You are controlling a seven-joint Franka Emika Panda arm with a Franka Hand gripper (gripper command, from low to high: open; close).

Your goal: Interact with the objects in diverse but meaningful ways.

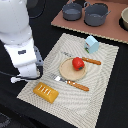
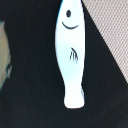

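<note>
The setting looks untouched: the red fruit (image 1: 77, 63) sits on the tan plate (image 1: 66, 71), cutlery lies at the plate's 1 and 6 o'clock, the yellow-orange block (image 1: 45, 92) at its 7 o'clock, and the pale-blue box (image 1: 91, 44) at its 1 o'clock. The white fish-shaped piece (image 2: 71, 52) lies on dark table in the wrist view, seemingly beneath the claw. No fingers show, so I cannot tell whether the claw is released or clenched.
</note>
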